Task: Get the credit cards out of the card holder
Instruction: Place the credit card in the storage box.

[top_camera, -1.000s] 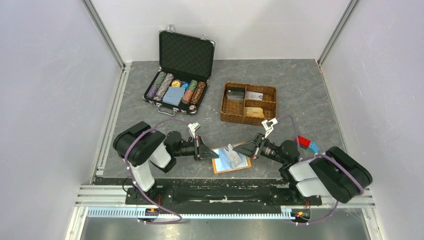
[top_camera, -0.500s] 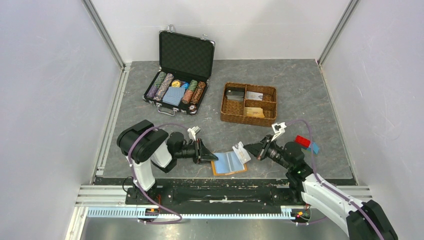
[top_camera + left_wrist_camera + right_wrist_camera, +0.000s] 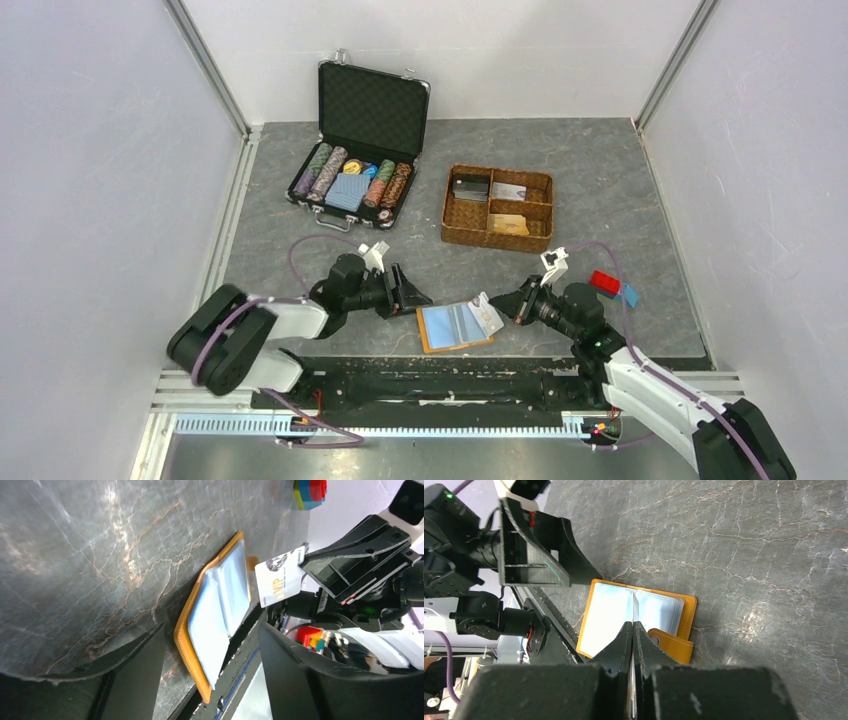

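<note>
Left gripper point(image 3: 412, 293) low, pointing right, jaws spread wide. I have the right gripper point(image 3: 508, 303) low, pointing left at it, fingers pinched on a credit card point(image 3: 279, 577).

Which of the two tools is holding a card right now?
The right tool, pinched shut on a white credit card beside the card holder; the left tool stands open and holds nothing.

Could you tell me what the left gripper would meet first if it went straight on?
Probably the open card holder, lying just ahead of the left gripper, though depth is hard to judge.
</note>
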